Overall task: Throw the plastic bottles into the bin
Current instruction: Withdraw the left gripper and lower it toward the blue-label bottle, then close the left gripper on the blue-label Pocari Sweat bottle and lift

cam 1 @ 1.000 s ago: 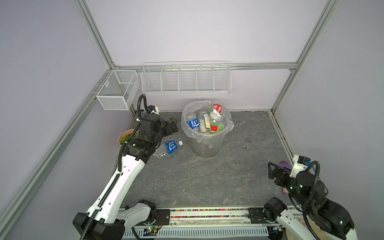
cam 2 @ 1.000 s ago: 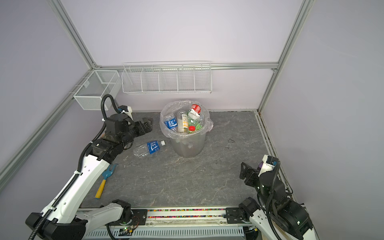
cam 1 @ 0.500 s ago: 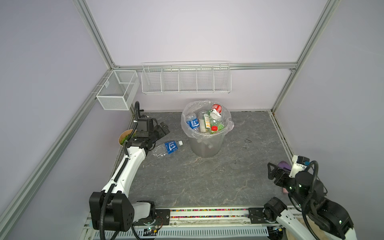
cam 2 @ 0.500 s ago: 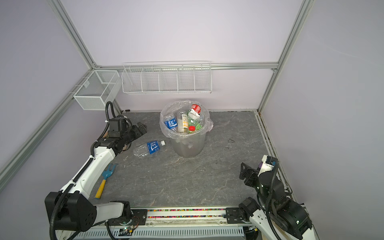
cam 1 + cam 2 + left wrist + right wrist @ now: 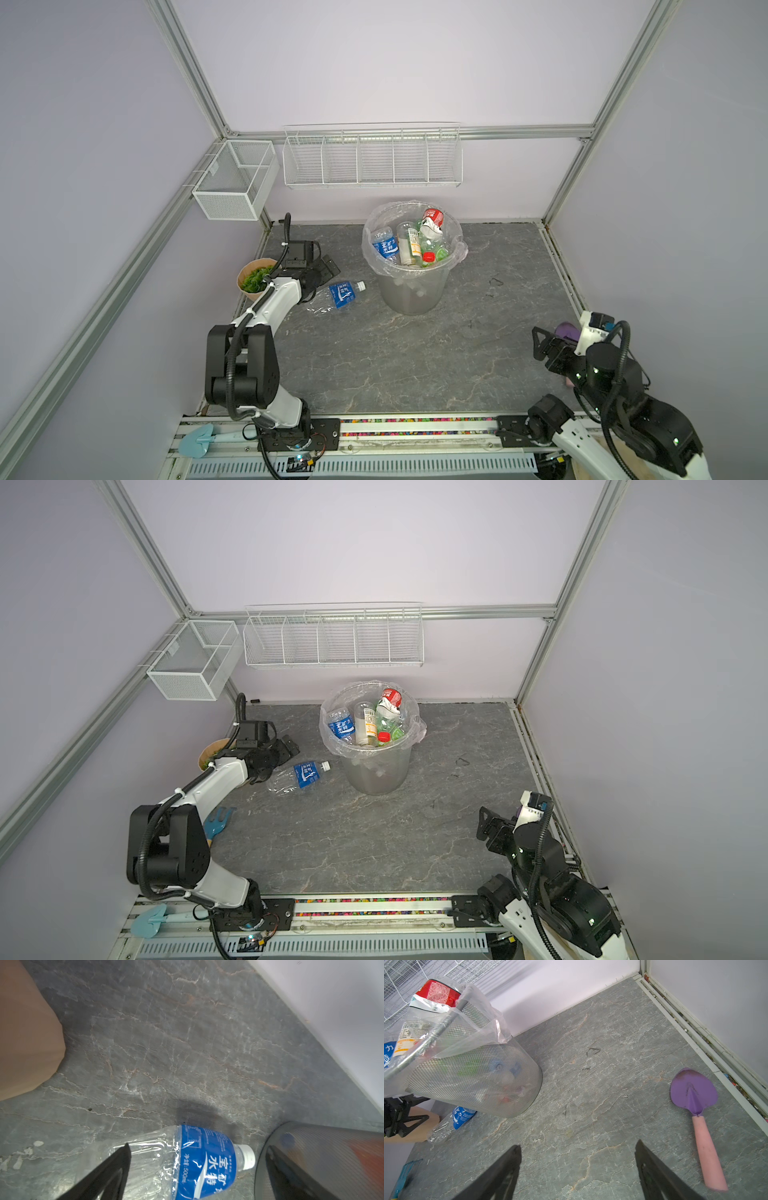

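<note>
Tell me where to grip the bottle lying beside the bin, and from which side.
Grip the bottle across its blue-labelled middle, coming from above. It lies on its side, cap toward the bin, so the round body likely offers opposed sides. The open left gripper is nearest.

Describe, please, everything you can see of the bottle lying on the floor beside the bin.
The bottle is clear, thin, crumpled-looking plastic with a blue wrap label bearing white Chinese characters and a white screw cap. It looks empty and lies on its side on the grey stone-patterned floor, cap pointing toward the bin, close but apart. The open left gripper hangs over it, one finger across its clear base end; contact cannot be told.
</note>
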You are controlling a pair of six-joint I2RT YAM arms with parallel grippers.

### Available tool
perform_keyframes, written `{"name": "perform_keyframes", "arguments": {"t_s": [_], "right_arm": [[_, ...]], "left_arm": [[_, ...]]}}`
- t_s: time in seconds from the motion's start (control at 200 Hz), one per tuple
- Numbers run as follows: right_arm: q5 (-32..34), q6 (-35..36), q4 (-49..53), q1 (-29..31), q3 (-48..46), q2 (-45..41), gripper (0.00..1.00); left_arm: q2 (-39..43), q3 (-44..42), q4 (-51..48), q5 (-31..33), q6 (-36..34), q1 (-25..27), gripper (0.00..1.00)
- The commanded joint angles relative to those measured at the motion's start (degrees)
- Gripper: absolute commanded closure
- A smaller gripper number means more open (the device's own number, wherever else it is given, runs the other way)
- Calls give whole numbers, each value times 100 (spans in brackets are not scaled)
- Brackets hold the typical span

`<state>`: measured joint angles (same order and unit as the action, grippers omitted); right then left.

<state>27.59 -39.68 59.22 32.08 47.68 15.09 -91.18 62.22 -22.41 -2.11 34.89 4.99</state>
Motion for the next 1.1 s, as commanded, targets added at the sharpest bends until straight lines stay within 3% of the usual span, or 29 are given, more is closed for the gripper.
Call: {"name": "perform_keyframes", "arguments": {"t_s": [0.0, 0.325, 0.605, 0.765, 1.095], "right_arm": [[-29, -107, 81, 9, -127, -73, 11], [-66, -113, 55, 8, -223, -86, 12], [-151, -178, 10, 7, -268, -90, 11], [-183, -193, 53, 6, -240, -113, 11], [-254, -300, 41, 9, -315, -206, 11]], "left_arm": [[-341, 420, -302, 133, -83, -47, 0], [-814, 279, -204, 161, -176, -42, 0], [-539, -304, -68, 194, -150, 267, 0], [-220, -773, 12, 192, -46, 554, 0], [1229, -2093, 286, 209, 533, 1328, 0]]}}
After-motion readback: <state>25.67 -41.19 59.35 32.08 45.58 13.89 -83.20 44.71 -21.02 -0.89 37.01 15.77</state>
